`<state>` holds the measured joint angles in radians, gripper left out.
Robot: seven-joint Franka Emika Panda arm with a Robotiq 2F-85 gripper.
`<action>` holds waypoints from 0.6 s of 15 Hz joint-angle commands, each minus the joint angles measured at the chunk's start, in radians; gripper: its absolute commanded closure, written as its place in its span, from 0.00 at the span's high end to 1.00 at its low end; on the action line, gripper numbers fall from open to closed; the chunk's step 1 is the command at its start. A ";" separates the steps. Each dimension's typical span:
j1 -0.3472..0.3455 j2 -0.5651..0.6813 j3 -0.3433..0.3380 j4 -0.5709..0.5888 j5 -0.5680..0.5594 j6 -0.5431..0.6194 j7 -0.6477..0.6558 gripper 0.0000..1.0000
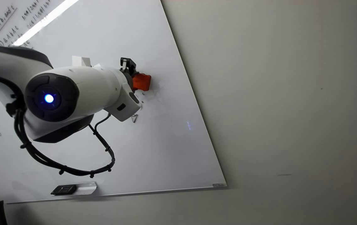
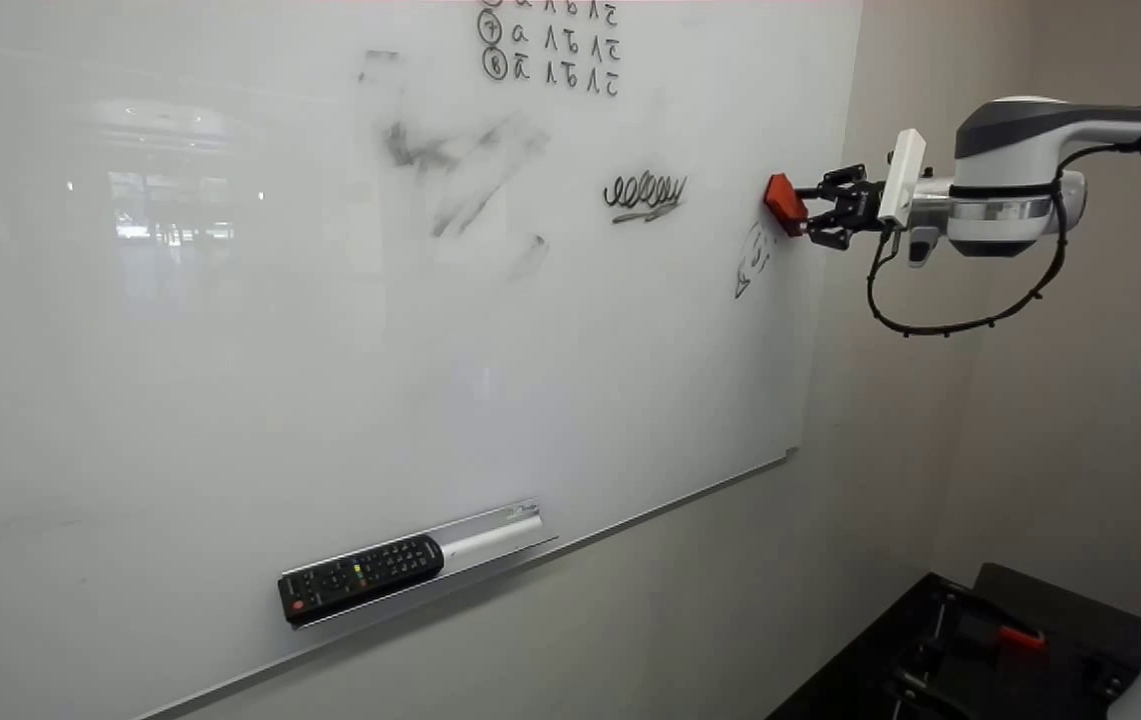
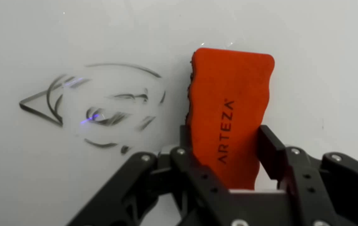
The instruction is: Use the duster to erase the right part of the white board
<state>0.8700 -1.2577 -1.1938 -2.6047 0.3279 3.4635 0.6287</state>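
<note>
My gripper (image 3: 224, 135) is shut on the duster (image 3: 230, 81), an orange-red block marked ARTEZA, with one finger on each long side. Both exterior views show the duster (image 1: 141, 82) (image 2: 785, 205) at the white board (image 2: 330, 380), near its right edge. It is against the surface or very close to it; contact itself cannot be told. In the wrist view a smudged, broken drawing (image 3: 113, 120) lies left of the duster, with a sharp triangle at its far left. The board around the duster's top and right side is nearly bare.
Further left on the board are a looped scribble (image 2: 645, 190), grey smears (image 2: 420, 150) and rows of writing (image 2: 550, 45). A remote control (image 2: 360, 578) rests on a small ledge (image 2: 495, 545) at the bottom. A cable (image 1: 81, 172) hangs in a loop below the arm.
</note>
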 commanded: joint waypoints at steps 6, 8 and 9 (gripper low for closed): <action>0.084 0.022 -0.079 0.000 0.036 -0.003 -0.074 0.28; 0.094 0.033 -0.102 -0.008 0.041 -0.003 -0.083 0.28; 0.100 0.035 -0.116 -0.014 0.039 -0.001 -0.094 0.28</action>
<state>0.8888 -1.2751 -1.2390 -2.6302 0.3279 3.4636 0.5743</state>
